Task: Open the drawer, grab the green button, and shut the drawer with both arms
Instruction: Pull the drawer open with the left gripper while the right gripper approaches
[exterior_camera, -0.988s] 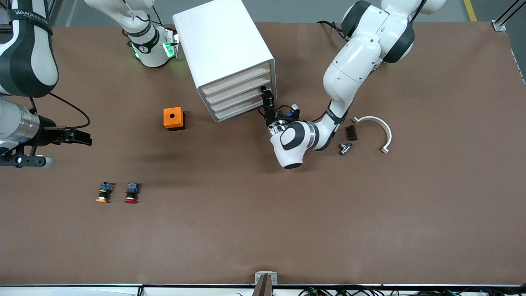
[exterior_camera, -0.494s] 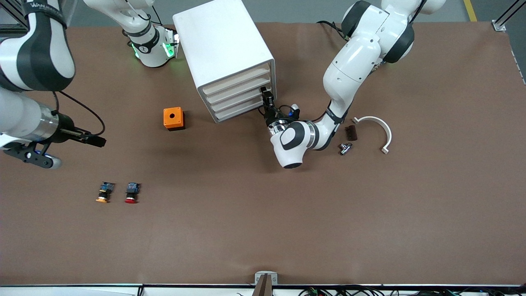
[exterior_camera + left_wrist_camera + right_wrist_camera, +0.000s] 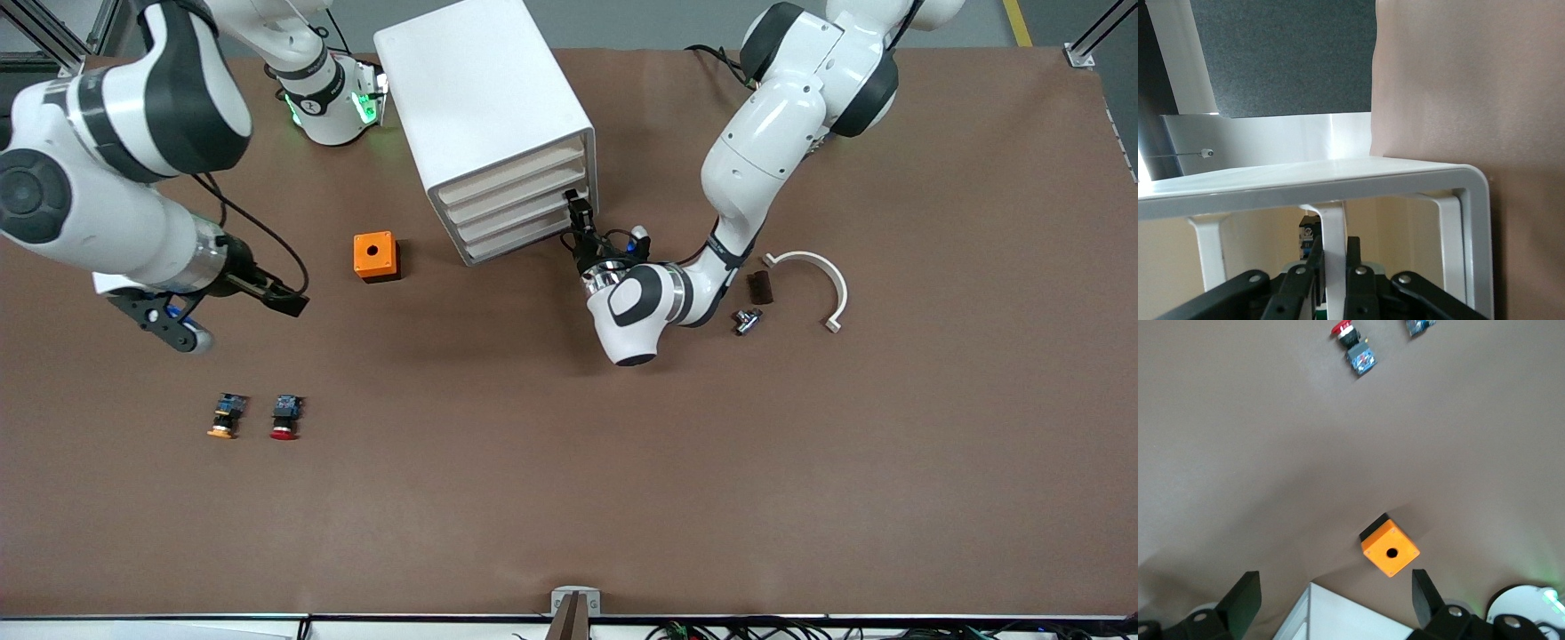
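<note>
My left gripper [image 3: 578, 213] is closed on the edge of a drawer [image 3: 514, 216] at the cabinet [image 3: 484, 124] front, the end toward my left arm's base. That drawer is shut; its long axis runs across the cabinet face, which looks toward the front camera. In the left wrist view my fingers [image 3: 1313, 267] pinch a white strip, and something small sits inside, possibly the button. My right gripper [image 3: 289, 302] hangs wide open over the table near the orange box [image 3: 375, 256].
</note>
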Available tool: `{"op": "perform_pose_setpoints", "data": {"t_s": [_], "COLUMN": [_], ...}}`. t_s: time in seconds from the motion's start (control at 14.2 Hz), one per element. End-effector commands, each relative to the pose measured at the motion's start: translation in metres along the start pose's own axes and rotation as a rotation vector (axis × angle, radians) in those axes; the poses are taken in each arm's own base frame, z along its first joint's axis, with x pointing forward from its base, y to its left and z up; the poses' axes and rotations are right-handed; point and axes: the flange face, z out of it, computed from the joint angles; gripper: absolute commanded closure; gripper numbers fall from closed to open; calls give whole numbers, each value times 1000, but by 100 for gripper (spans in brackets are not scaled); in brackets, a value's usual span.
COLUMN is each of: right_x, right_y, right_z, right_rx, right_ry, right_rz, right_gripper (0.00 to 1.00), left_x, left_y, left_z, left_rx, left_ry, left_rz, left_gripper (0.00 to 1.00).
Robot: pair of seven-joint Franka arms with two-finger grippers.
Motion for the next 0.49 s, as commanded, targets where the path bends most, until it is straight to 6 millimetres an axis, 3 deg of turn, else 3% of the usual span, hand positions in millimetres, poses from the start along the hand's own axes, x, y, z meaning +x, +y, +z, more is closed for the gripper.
{"op": "perform_pose_setpoints", "data": {"t_s": [0.0, 0.28, 0.42], "right_x": [-34, -88, -125], "right_y": [-21, -70, -103], "right_z": [5, 15, 37], "right_rx": [10, 45, 68], "right_ry": [14, 54, 81], "right_rz": [68, 166, 206], "right_gripper": [0, 0, 0], "left_x": [9, 22, 29], "left_y": [0, 1, 2], "left_z": [-24, -57, -73], "left_rx": [2, 19, 24], "left_ry": [-44, -134, -182], "left_rz": [8, 13, 13], "left_gripper": [89, 88, 88]}}
